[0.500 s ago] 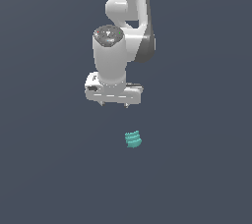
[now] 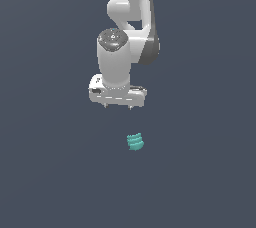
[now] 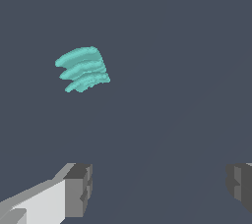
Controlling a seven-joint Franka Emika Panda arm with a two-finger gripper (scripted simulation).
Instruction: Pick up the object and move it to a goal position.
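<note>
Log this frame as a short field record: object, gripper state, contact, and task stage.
object: teal ribbed block, resting on the dark surface
gripper: open, fingers spread wide in the wrist view
contact: none; the block lies apart from both fingers
relative position: in the exterior view the block sits below the gripper and a little toward that view's right
task stage: block not yet grasped
goal position: no marker visible

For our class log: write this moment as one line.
phase: approach | gripper: open, empty | object: ungrasped, apart from gripper
</note>
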